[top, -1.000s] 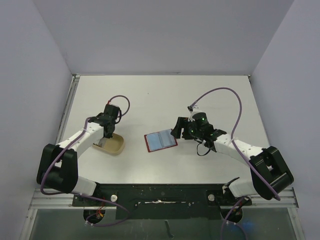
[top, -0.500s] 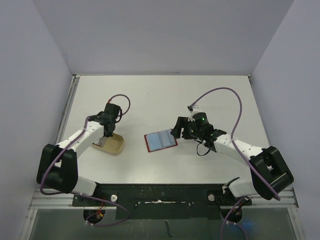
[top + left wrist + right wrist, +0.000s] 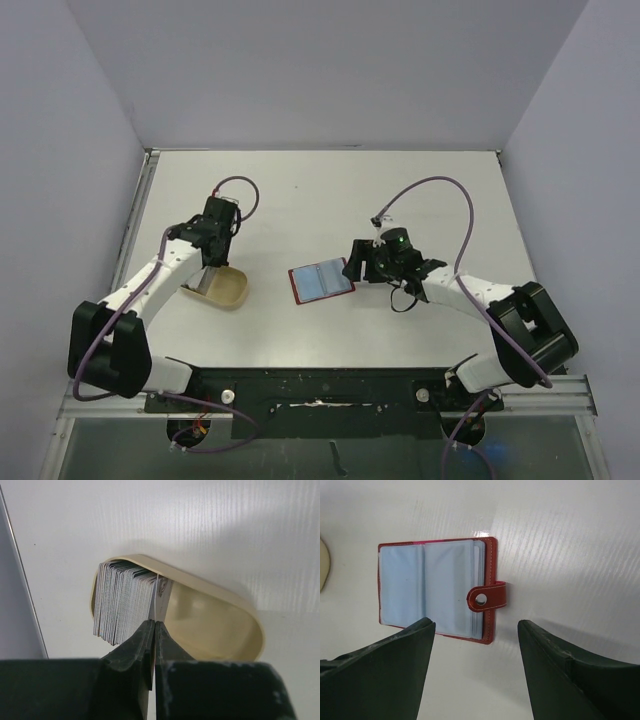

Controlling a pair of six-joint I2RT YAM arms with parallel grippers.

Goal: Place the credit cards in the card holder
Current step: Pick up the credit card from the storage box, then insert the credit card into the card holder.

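A stack of pale grey credit cards (image 3: pixel 122 602) stands on edge in the left end of a tan oval dish (image 3: pixel 250 630). My left gripper (image 3: pixel 155 623) is shut on one card (image 3: pixel 159 592), the rightmost of the stack, seen edge-on between the jaws. From above, the left gripper (image 3: pixel 209 267) hangs over the dish (image 3: pixel 228 291). The red card holder (image 3: pixel 321 281) lies open mid-table, its light blue sleeves up. The right gripper (image 3: pixel 353 265) stands open at the holder's right edge. In the right wrist view the card holder (image 3: pixel 435 590) and its snap tab (image 3: pixel 487 598) lie just beyond the right gripper (image 3: pixel 475 622).
The white table (image 3: pixel 320 190) is walled on three sides, with a metal rail (image 3: pixel 135 220) along its left edge. The dish sits near that left edge. A purple cable (image 3: pixel 455 200) loops above the right arm.
The left jaws have closed onto one card of the stack, and the left wrist has shifted slightly toward the back. The right arm has edged a little left, jaws unchanged.
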